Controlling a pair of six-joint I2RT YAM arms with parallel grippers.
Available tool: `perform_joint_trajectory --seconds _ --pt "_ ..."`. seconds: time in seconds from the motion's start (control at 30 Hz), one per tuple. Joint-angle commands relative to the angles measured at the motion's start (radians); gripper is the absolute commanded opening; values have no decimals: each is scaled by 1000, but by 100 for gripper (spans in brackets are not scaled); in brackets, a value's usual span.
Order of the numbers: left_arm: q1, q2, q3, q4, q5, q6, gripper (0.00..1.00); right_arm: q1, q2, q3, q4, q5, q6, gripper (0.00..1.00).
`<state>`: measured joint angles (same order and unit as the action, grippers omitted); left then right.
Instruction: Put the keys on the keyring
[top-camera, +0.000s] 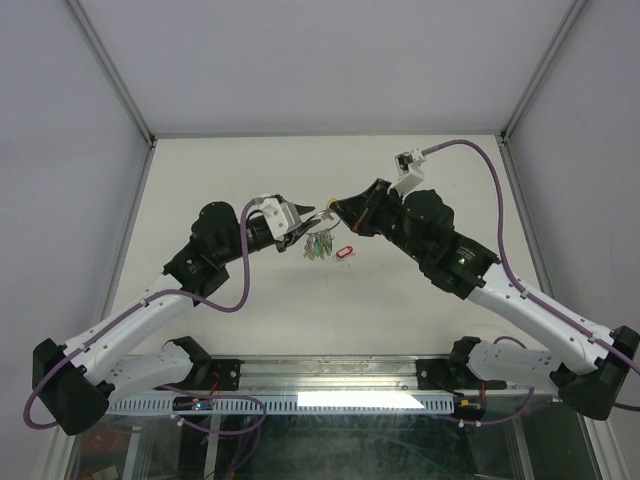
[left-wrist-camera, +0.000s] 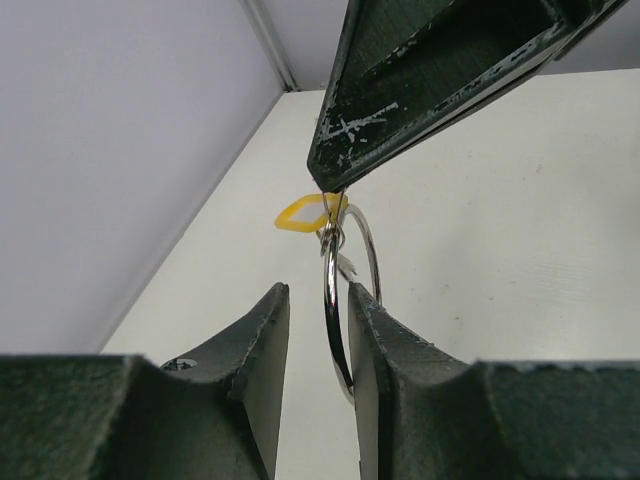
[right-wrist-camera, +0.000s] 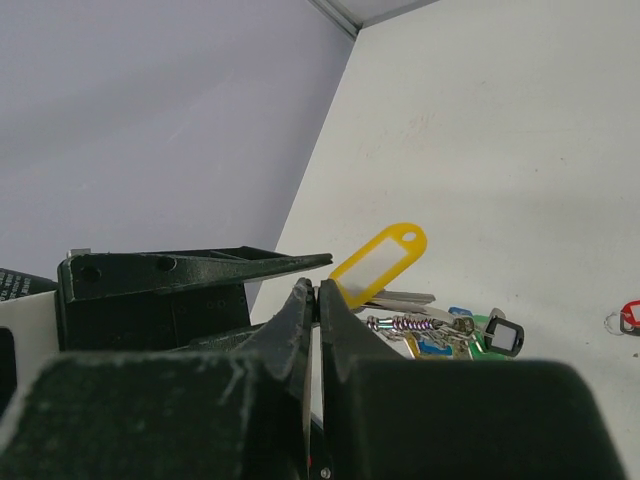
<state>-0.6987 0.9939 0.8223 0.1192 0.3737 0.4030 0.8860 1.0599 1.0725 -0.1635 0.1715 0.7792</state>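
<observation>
The keyring (left-wrist-camera: 331, 300) is a thin silver wire ring held upright in the air between my two grippers. My right gripper (right-wrist-camera: 318, 288) is shut on its top edge, and its tip shows in the left wrist view (left-wrist-camera: 328, 185). A yellow key tag (right-wrist-camera: 380, 262) sticks out just past that tip. My left gripper (left-wrist-camera: 317, 290) straddles the ring's lower part with its jaws a little apart. The ring leans on one finger (left-wrist-camera: 375, 340) and stands clear of the other. A bunch of keys (top-camera: 320, 245) with coloured heads sits below the grippers (right-wrist-camera: 450, 330).
A small red tag (top-camera: 345, 252) lies on the white table just right of the key bunch, also in the right wrist view (right-wrist-camera: 628, 316). Grey enclosure walls and metal posts bound the table (top-camera: 230, 330). Both arms meet at the table's middle.
</observation>
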Motion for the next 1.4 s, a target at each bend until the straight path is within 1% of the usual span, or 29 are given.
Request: perform_joint_trajectory --seconds 0.0,0.13,0.2,0.27,0.33,0.37,0.47,0.57,0.6,0.7,0.73,0.9,1.07,1.2,1.37 --pt "2 -15 7 -15 22 -15 27 -3 -60 -3 80 22 32 0" --pt "2 -6 10 -39 38 -28 27 -2 -81 -26 92 22 43 0" --pt "3 -5 9 -51 42 -32 25 -3 -90 -37 95 23 46 0" --pt "3 -5 9 -62 42 -37 18 -2 -98 -49 99 25 50 0" --pt "3 -2 13 -77 44 -38 2 -2 -107 -61 102 28 50 0" --pt "3 0 18 -89 39 -37 0 -2 -111 -68 101 31 50 0" --pt "2 6 59 -161 19 -21 0 -3 -126 -100 104 52 52 0" --pt "2 24 123 -279 -7 6 0 -2 -142 -150 116 79 57 0" --pt "2 32 149 -324 -13 19 0 -2 -148 -163 117 90 58 3" --pt "2 50 218 -460 -33 54 0 -2 -165 -203 116 125 51 18" --pt "2 54 235 -500 -42 63 0 -3 -171 -215 114 137 47 21" --pt "1 72 303 -654 -75 97 0 -2 -198 -264 102 182 32 32" --pt "-7 95 369 -767 -138 111 0 -2 -221 -291 59 217 -14 40" --pt "-8 99 396 -778 -195 105 0 -2 -237 -304 1 261 -91 47" --pt "-8 101 377 -725 -162 57 0 -2 -264 -318 -48 283 -260 70"
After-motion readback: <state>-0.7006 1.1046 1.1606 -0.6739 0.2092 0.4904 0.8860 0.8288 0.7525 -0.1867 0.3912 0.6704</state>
